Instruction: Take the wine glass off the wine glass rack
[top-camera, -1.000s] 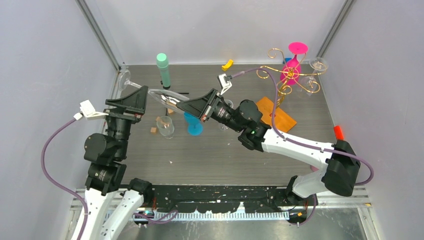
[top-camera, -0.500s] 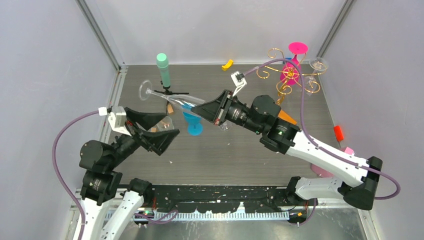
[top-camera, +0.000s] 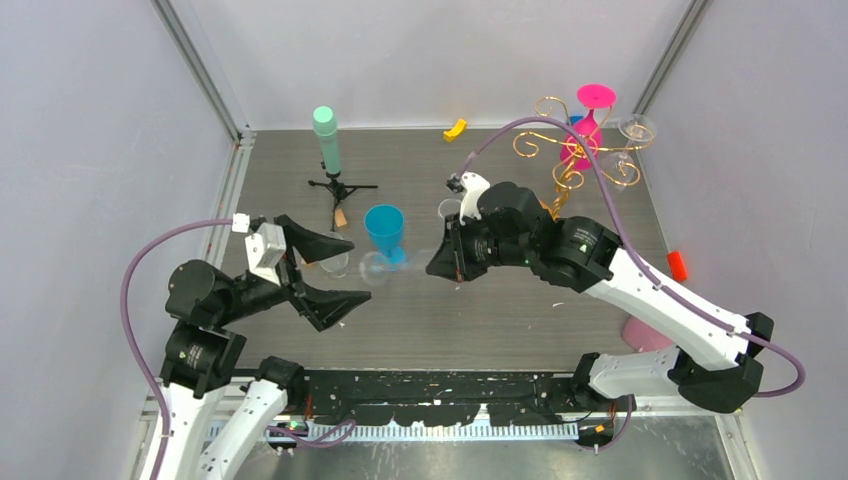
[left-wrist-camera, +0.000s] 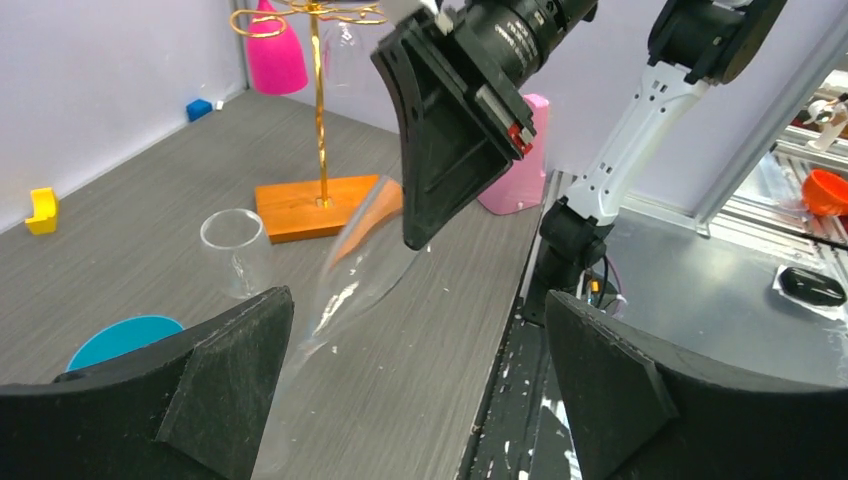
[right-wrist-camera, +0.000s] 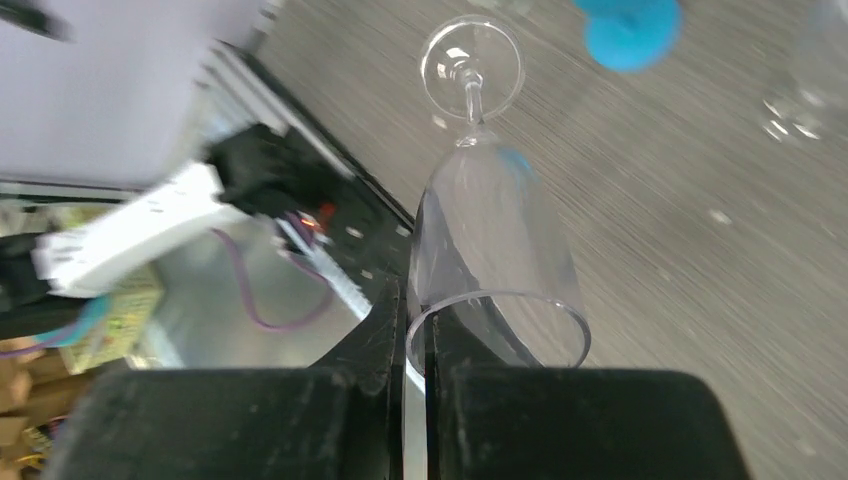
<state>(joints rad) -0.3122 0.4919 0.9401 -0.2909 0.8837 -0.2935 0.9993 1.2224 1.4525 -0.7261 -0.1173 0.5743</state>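
Wine glass (right-wrist-camera: 487, 220) is pinched at its rim by the right gripper (right-wrist-camera: 415, 338), well apart from the wine glass rack (top-camera: 565, 150) at two o'clock; left gripper (left-wrist-camera: 418, 300) is spread wide.

Fig. | left arm (top-camera: 205, 300), right arm (top-camera: 655, 298): white link shells are joined by black cylindrical joints | left gripper (top-camera: 360, 270), right gripper (top-camera: 438, 268): broad black wedge-shaped fingers (left-wrist-camera: 620, 400) are fitted; a small red mark (left-wrist-camera: 516, 133) is seen on the right one | a purple cable (top-camera: 127, 295) is looped from each wrist | a white camera mount (top-camera: 266, 248) is carried at each wrist
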